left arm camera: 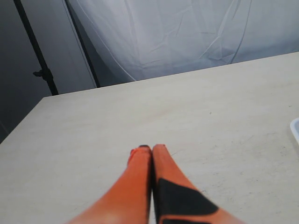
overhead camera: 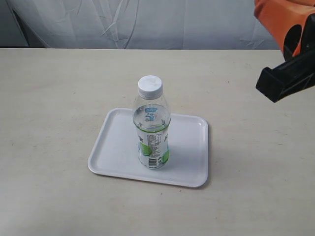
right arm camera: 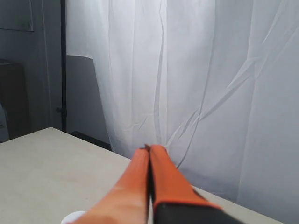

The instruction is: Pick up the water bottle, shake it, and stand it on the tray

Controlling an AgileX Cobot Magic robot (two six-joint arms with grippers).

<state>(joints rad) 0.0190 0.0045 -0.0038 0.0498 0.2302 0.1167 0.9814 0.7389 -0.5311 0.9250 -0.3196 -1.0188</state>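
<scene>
The water bottle (overhead camera: 151,129), clear with a white cap and a white-and-green label, stands upright on the white tray (overhead camera: 114,147) in the middle of the table. Nothing holds it. My right gripper (right arm camera: 149,148) is shut and empty, raised above the table to the right of the tray; its orange and black body (overhead camera: 290,44) shows at the exterior view's top right corner. The bottle's cap (right arm camera: 71,217) peeks in low in the right wrist view. My left gripper (left arm camera: 151,148) is shut and empty over bare table, with a tray corner (left arm camera: 295,129) at the frame's edge.
The tray lies on a pale beige table (overhead camera: 54,98). A white curtain (overhead camera: 147,22) hangs behind the table's far edge. A dark stand (left arm camera: 39,60) rises beyond the table corner in the left wrist view.
</scene>
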